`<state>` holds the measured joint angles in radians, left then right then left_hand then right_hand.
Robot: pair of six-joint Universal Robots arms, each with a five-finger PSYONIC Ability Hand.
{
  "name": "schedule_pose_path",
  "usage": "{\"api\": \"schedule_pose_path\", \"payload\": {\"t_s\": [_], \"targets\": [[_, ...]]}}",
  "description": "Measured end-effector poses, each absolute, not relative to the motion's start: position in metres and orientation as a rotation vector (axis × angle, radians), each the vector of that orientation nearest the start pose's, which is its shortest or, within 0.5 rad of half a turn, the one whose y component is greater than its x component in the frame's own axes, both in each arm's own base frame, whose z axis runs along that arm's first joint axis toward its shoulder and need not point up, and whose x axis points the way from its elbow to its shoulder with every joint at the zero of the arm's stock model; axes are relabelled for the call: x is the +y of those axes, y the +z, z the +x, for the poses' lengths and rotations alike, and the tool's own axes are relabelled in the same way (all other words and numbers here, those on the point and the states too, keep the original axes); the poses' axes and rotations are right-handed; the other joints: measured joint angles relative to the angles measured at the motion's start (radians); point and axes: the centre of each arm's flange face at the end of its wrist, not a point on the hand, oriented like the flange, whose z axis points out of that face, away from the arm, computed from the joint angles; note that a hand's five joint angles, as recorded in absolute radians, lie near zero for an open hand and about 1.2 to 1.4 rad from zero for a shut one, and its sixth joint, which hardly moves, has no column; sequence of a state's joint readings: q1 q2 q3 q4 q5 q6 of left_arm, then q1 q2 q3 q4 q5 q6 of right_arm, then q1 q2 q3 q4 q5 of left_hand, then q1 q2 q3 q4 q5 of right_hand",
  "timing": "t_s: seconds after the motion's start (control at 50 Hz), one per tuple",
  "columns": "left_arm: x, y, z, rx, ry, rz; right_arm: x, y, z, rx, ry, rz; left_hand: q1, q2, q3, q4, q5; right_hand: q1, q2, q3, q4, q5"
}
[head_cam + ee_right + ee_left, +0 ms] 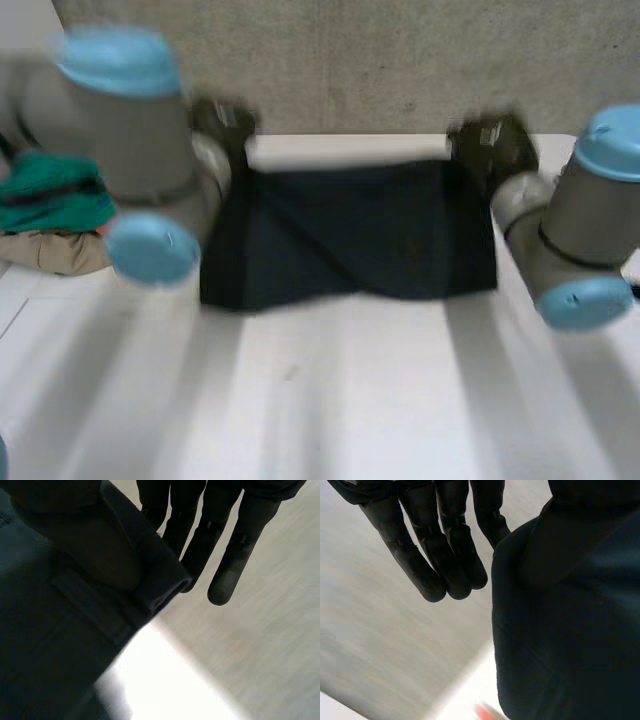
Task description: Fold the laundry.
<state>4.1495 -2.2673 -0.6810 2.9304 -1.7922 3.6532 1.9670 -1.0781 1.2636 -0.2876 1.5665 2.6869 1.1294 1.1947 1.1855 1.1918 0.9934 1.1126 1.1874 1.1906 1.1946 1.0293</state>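
Your dark navy fabric cloth stretched over the far half of the white table, left hand pinching its far left corner, right hand its far right corner, spare fingers straight, green-and-beige clothes pile part-hidden behind your left arm.

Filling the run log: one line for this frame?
left hand: pinching dark cloth corner | right hand: pinching other corner | laundry pile: beside left arm
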Motion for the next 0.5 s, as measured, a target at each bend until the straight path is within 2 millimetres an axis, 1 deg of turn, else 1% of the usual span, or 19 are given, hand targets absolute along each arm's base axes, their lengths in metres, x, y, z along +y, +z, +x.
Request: {"api": "schedule_pose_path", "payload": {"t_s": [0.02,0.04,0.06,0.08,0.1,0.12,0.14,0.2,0.22,0.28,0.32,0.38,0.44,0.48,0.5], "targets": [[-0.329,0.312,-0.334,1.902,-2.197,0.836,-0.348,0.265,0.287,1.852,-2.450,-0.838,0.000,0.000,0.000,0.000,0.000,0.000,0.000,0.000,0.001,0.000],[-0.336,0.347,-0.331,1.781,-2.344,0.725,-0.358,0.290,0.289,1.678,-2.606,-0.747,0.000,0.000,0.000,0.000,0.000,0.000,0.000,0.000,0.001,0.000],[-0.337,0.364,-0.328,1.717,-2.412,0.669,-0.362,0.301,0.289,1.596,-2.671,-0.704,0.000,0.000,0.000,0.000,0.000,0.000,0.000,0.000,0.001,0.000],[-0.338,0.387,-0.324,1.626,-2.501,0.594,-0.366,0.320,0.290,1.465,-2.767,-0.636,0.000,0.000,0.000,0.000,0.000,0.000,0.000,0.000,0.001,0.000],[-0.338,0.406,-0.321,1.542,-2.574,0.530,-0.369,0.337,0.289,1.349,-2.843,-0.576,0.000,0.000,0.000,0.000,0.000,0.000,0.000,0.000,0.001,0.000],[-0.336,0.419,-0.318,1.485,-2.620,0.489,-0.370,0.348,0.289,1.272,-2.888,-0.537,0.000,0.000,0.000,0.000,0.000,0.000,0.000,0.001,0.001,0.000],[-0.333,0.441,-0.313,1.383,-2.695,0.420,-0.371,0.366,0.289,1.157,-2.949,-0.480,0.000,0.000,0.000,0.000,0.000,0.000,0.000,0.001,0.001,0.000],[-0.324,0.471,-0.306,1.233,-2.791,0.338,-0.372,0.397,0.290,0.968,-3.024,-0.400,0.000,0.000,0.000,0.000,0.000,0.000,0.000,0.001,0.001,0.000],[-0.323,0.474,-0.305,1.215,-2.802,0.333,-0.372,0.402,0.291,0.944,-3.028,-0.399,0.000,0.000,0.000,0.000,0.000,0.000,0.000,0.000,0.001,0.000],[-0.322,0.472,-0.304,1.223,-2.796,0.347,-0.373,0.406,0.297,0.948,-3.007,-0.436,0.000,0.000,0.000,0.000,0.000,0.000,0.000,0.001,0.001,0.000],[-0.325,0.458,-0.303,1.288,-2.753,0.384,-0.374,0.402,0.302,1.001,-2.965,-0.495,0.004,0.000,0.000,0.000,0.004,0.000,0.000,0.001,0.001,0.000],[-0.332,0.431,-0.302,1.407,-2.669,0.433,-0.375,0.389,0.306,1.096,-2.894,-0.573,0.004,0.000,0.000,0.000,0.009,0.000,0.000,0.001,0.001,0.000],[-0.339,0.384,-0.300,1.594,-2.525,0.497,-0.378,0.359,0.311,1.257,-2.775,-0.671,0.004,0.000,0.001,0.000,0.010,0.000,0.000,0.001,0.001,0.000],[-0.340,0.357,-0.300,1.691,-2.445,0.534,-0.379,0.337,0.312,1.356,-2.704,-0.720,0.004,0.001,0.001,0.000,0.010,0.000,0.000,0.001,0.001,0.000],[-0.340,0.339,-0.300,1.750,-2.393,0.559,-0.379,0.321,0.312,1.421,-2.656,-0.752,0.004,0.001,0.001,0.000,0.010,0.000,0.000,0.001,0.001,0.000]]}}
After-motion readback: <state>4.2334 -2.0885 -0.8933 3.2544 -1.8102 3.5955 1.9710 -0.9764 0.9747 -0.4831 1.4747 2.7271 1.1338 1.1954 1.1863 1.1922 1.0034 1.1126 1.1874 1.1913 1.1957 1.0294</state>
